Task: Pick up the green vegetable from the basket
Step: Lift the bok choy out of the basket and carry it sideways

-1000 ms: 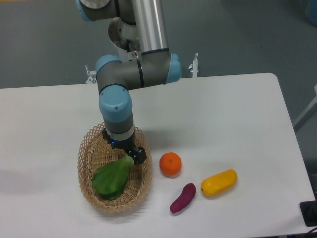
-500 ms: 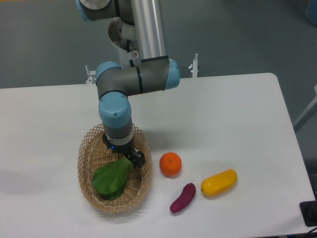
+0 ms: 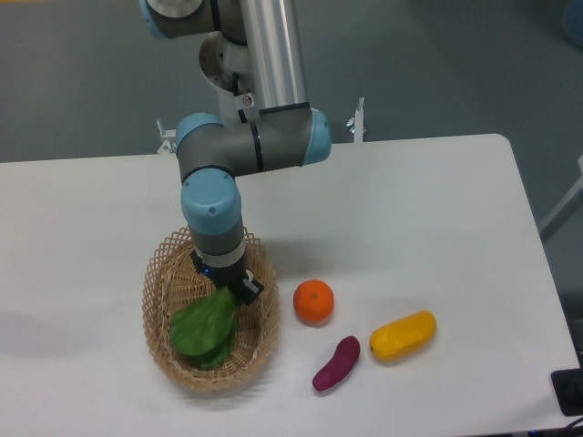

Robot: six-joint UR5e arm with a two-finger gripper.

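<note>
The basket (image 3: 159,314) sits at the table's seven o'clock and holds only the green vegetable (image 3: 205,330), lying with its leaves toward seven o'clock and its stem toward one. It looks light, limp and easily bruised; the firmer stem seems the better hold. The gripper (image 3: 239,291) sits low over that stem; its jaws grip it.

Leafy green vegetable (image 3: 206,330) lies inside the oval woven basket (image 3: 159,289).
</note>
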